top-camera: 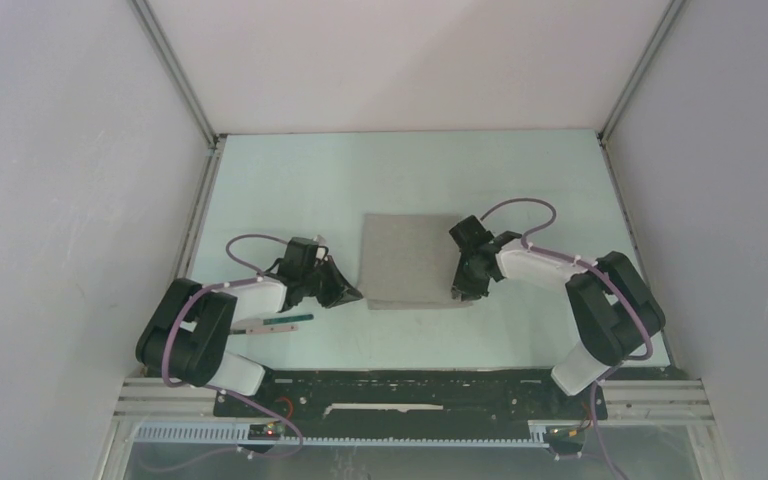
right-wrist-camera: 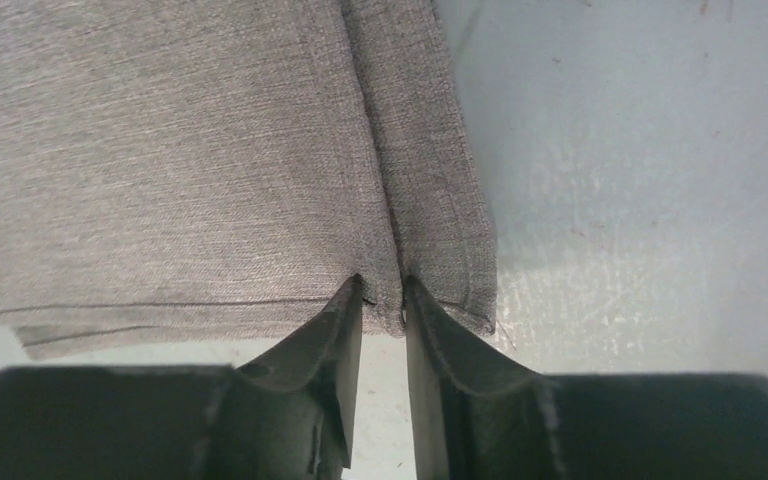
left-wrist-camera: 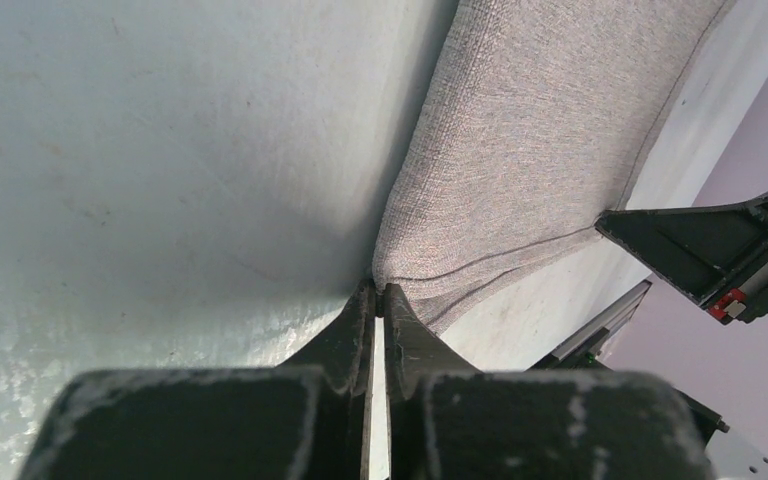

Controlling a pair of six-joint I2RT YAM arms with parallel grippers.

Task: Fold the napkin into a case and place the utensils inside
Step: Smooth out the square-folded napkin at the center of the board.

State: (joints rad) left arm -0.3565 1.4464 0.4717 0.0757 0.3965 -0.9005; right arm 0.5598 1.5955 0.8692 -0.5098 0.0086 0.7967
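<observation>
A light grey napkin (top-camera: 410, 262) is lying flat on the table (top-camera: 290, 190). The left gripper (left-wrist-camera: 380, 292) is clenching its near left corner. The right gripper (right-wrist-camera: 383, 290) is straddling a raised crease at the near right edge, though a firm grasp is unclear. The utensils (top-camera: 278, 323) are lying near the left arm, apart from the cloth.

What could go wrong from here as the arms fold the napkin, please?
The left gripper pinches the napkin only by its corner tip; it may slip out.
The right gripper straddles a ridge near the edge, not clearly clamped, so the fold may skew.
The utensils lie by the left arm, which could knock them.
</observation>
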